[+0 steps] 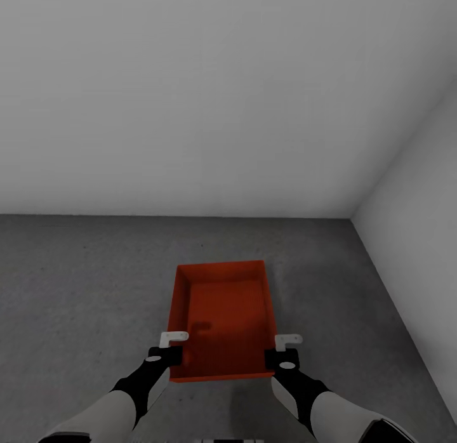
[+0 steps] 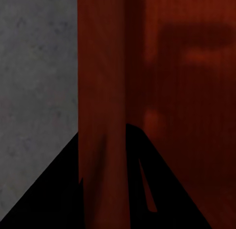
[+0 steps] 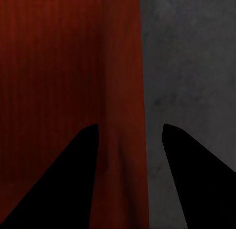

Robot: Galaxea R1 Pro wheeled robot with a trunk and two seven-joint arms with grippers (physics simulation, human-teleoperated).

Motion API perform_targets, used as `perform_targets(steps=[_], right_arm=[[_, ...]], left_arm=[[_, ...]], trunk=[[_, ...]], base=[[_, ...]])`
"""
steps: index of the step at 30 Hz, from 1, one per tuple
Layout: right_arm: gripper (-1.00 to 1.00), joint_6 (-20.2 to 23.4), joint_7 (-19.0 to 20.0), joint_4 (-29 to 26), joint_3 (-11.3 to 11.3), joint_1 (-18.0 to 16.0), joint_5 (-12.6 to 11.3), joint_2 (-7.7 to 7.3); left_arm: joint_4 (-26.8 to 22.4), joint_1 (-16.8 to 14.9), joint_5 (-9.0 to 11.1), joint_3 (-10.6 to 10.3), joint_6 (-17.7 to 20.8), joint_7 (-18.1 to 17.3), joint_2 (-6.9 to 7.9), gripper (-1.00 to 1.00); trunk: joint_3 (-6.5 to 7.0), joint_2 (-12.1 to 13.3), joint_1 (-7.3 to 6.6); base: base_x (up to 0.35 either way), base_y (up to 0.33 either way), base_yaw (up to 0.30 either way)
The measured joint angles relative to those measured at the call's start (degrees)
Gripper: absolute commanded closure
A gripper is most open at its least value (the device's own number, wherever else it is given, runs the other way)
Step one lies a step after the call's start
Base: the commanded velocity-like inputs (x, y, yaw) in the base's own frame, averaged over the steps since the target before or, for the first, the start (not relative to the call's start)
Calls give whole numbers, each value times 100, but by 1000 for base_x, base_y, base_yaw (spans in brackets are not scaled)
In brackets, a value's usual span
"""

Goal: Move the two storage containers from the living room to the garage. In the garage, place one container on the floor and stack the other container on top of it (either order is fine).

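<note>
One orange-red storage container [image 1: 225,316] sits open side up and empty, low over the grey concrete floor [image 1: 82,284] of the garage; I cannot tell whether it touches the floor. My left gripper [image 1: 174,338] is at its left wall near the near corner. In the left wrist view the gripper [image 2: 103,129] is shut on that wall [image 2: 103,66]. My right gripper [image 1: 287,340] straddles the right wall. In the right wrist view this gripper [image 3: 130,124] is open, a strip of floor [image 3: 196,66] showing between the wall [image 3: 123,66] and the outer finger. The second container is out of view.
A plain white wall [image 1: 190,100] stands ahead, just beyond the container. A second white wall [image 1: 419,195] closes the right side, and the two meet in a corner at the far right. Bare concrete stretches to the left.
</note>
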Motion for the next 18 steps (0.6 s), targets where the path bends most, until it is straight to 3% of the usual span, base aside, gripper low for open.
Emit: perform_targets(steps=[18], right_arm=[[100, 7, 4, 0, 0, 0, -4, -3]], left_arm=[[-2, 0, -2, -1, 10, 6, -3, 100]], trunk=[[-10, 0, 0]], base=[[0, 0, 0]])
